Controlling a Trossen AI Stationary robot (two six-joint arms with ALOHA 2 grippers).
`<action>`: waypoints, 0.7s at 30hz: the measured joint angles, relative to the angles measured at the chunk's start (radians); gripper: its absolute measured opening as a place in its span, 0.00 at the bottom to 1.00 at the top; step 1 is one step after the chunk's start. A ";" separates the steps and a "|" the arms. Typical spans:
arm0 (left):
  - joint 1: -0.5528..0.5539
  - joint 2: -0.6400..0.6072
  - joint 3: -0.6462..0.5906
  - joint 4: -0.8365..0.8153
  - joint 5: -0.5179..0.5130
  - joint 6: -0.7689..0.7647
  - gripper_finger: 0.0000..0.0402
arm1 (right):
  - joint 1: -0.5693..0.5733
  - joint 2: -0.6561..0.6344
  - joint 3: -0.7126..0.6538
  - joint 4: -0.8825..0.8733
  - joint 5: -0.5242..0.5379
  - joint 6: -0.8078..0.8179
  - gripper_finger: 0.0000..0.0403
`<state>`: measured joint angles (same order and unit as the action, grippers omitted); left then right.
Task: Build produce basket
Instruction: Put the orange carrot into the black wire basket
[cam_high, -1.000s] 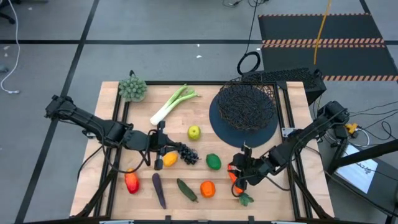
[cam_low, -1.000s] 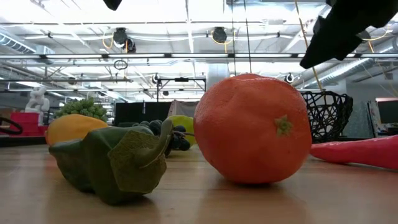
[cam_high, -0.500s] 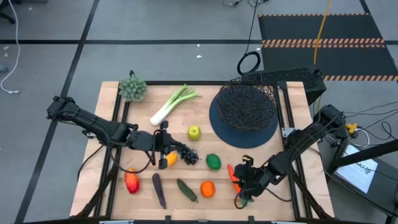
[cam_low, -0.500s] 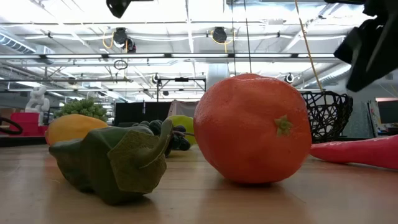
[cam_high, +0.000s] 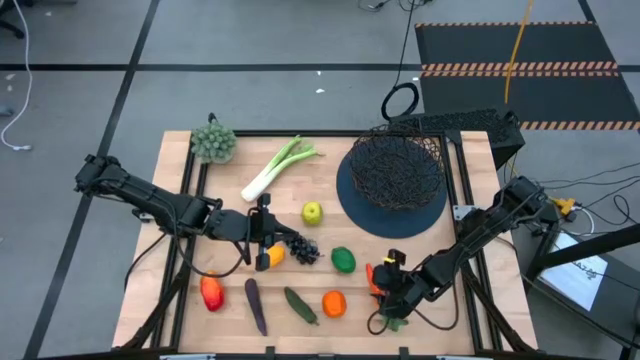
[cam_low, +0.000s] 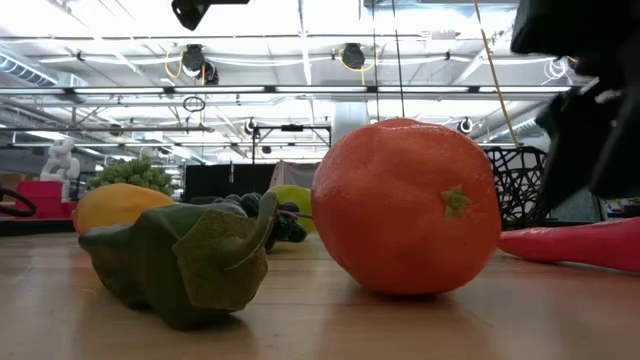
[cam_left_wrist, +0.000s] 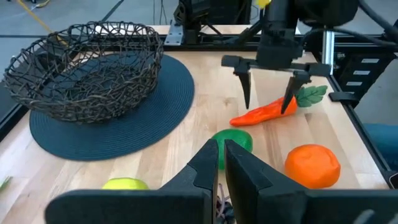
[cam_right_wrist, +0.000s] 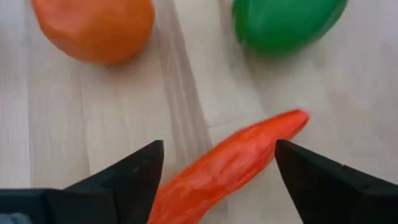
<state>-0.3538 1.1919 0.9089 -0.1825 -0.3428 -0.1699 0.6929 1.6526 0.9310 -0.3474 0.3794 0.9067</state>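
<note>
**Right pincer opens over the carrot; basket not yet filled**

A pale wooden table (cam_high: 330, 180) carries the whole scene. At its far right sits the black wire-mesh bowl-shaped basket (cam_high: 393, 172) on a round dark flat disc, and no produce can be seen in it. The small toy fruits and vegetables lie loose across the middle and near side of the table: a white-green leek (cam_high: 273, 167), a yellow-green apple (cam_high: 312, 212), dark grapes (cam_high: 302, 247), a green lime (cam_high: 343, 260), a round orange (cam_high: 334, 303), a green cucumber (cam_high: 300, 305), a dark eggplant (cam_high: 255, 306) and a red pepper (cam_high: 211, 292).

The change is at the near right. Over the last second the right pincer (cam_left_wrist: 270, 87) has moved nearer the table's near edge and spread its fingers wide. It now points down at the orange carrot with green leaf top (cam_left_wrist: 268, 110), one finger on either side, holding nothing. The carrot lies flat on the wood, just right of the lime. This looks like the set-up for a grasp, with lifting and carrying to the basket yet to come.

The left pincer (cam_high: 262, 243) waits mid-table by the grapes, fingers closed and empty.
</note>
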 joint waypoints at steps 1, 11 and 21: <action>0.000 0.000 0.000 0.000 0.000 0.000 0.08 | -0.004 0.012 0.000 -0.001 -0.016 0.013 0.78; 0.000 0.000 0.000 0.001 0.000 0.001 0.08 | -0.045 0.067 0.000 -0.006 -0.119 0.101 0.69; 0.000 0.000 0.000 0.010 0.000 0.002 0.08 | -0.045 0.058 0.000 -0.075 -0.134 0.076 0.36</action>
<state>-0.3538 1.1919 0.9089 -0.1730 -0.3428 -0.1684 0.6476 1.7107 0.9314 -0.4220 0.2450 0.9829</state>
